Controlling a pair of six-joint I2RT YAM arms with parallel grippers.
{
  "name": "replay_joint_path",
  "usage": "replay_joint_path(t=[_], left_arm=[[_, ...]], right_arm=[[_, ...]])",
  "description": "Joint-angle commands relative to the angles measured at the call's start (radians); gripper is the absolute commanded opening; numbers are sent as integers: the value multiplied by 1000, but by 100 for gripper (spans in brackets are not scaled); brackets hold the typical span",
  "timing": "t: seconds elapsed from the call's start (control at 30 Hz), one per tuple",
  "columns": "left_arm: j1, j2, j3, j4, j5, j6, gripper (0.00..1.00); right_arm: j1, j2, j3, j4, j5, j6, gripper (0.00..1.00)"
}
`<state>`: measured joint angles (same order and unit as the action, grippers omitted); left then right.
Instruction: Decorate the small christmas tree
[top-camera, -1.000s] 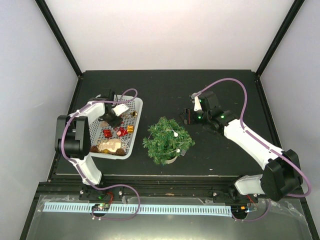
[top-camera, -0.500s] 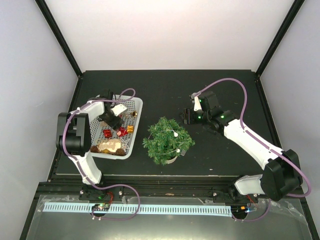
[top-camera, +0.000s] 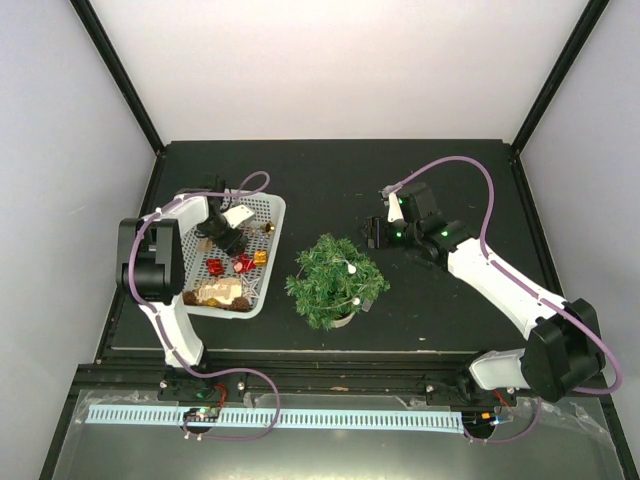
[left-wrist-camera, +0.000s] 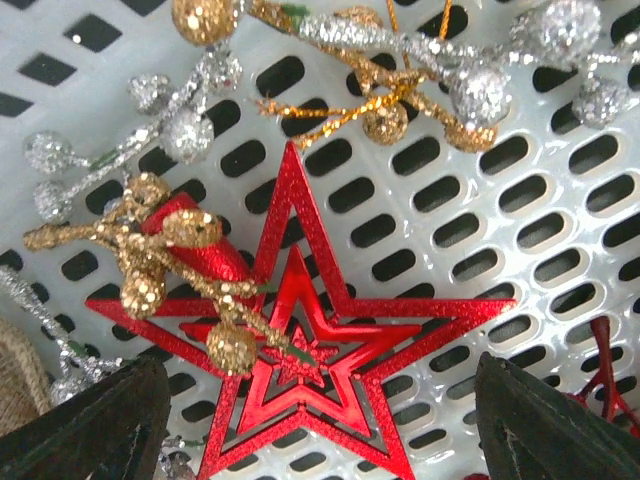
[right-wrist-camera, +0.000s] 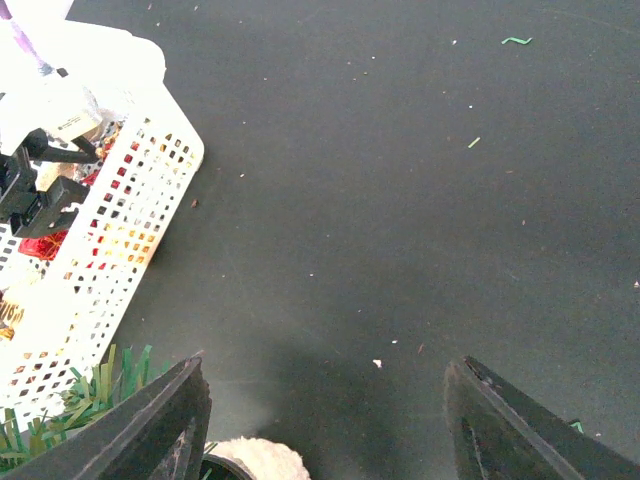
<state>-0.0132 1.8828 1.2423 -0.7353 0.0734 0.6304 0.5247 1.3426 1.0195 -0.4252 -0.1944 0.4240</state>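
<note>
The small christmas tree (top-camera: 336, 279), dark green in a cream pot, stands mid-table with white balls on it. Its needles show at the lower left of the right wrist view (right-wrist-camera: 70, 400). The white perforated basket (top-camera: 268, 268) holds ornaments. My left gripper (top-camera: 222, 238) is down inside the basket, open, its fingertips (left-wrist-camera: 110, 420) either side of a red glitter star (left-wrist-camera: 300, 340) lying flat on the basket floor. Gold and silver glitter sprigs (left-wrist-camera: 190, 260) lie over the star. My right gripper (top-camera: 375, 235) is open and empty, hovering above bare table behind the tree.
The basket also shows at the left of the right wrist view (right-wrist-camera: 140, 190). Red and gold ornaments (top-camera: 235, 263) and a brown pine cone piece (top-camera: 218, 292) lie in it. The tree's cream pot shows at the bottom of the right wrist view. Black frame posts stand at the table's back corners.
My left gripper has shifted slightly right and deeper into the basket. The right arm and the tree have not moved.
</note>
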Motion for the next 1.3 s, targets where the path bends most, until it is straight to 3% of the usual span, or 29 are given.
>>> replay_joint_path(t=[0.0,0.27,0.5,1.03,1.07,1.17,1.27], left_arm=[[5,57,49,-46,41,29,84],[12,88,66,-86,51,52,76],[16,64,23,-83,49,62,63],[21,-43,51,-138,69,55,55],[22,-38,52,-139,69,55,55],[22,-18,51,-129,65,55,68],[22,0,48,-107,59,51,75]], right_arm=[[-8,13,14,26,-11,-13,65],[-8,18,21,22,-10,-15,65],[-8,21,24,24,-11,-14,65],[-8,-1,12,26,-7,-14,65],[-8,-3,12,26,-7,-13,65],[-8,-9,8,25,-12,-14,65],[-8,-14,8,22,-9,-13,65]])
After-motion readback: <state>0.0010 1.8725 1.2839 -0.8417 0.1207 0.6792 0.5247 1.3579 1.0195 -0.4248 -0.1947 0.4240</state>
